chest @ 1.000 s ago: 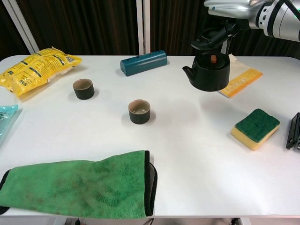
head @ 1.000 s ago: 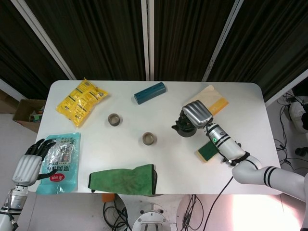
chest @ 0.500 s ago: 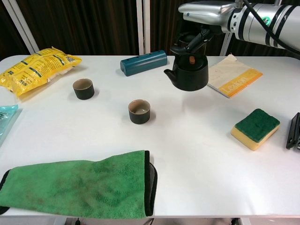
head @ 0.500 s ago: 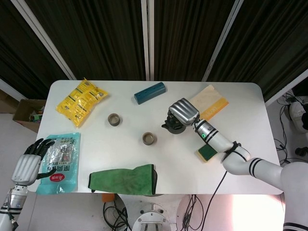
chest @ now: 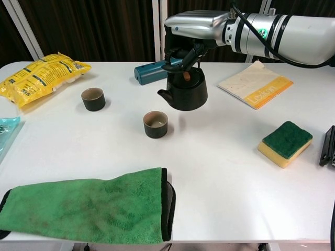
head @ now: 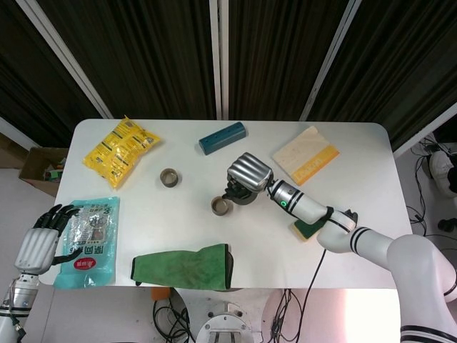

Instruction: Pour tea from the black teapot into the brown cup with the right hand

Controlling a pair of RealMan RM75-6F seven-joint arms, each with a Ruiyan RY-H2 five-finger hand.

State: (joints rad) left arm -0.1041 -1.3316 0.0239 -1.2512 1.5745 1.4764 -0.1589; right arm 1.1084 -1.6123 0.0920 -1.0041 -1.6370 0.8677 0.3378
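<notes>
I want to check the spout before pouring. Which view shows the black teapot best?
The chest view: the black teapot shows from the side with spout and lid, hanging from the right hand. In the head view, that hand covers most of the teapot.

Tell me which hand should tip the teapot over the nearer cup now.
Right. The right hand already holds the teapot aloft, its spout toward the cup. The left hand is far off at the table's left edge, by the teal packet.
</notes>
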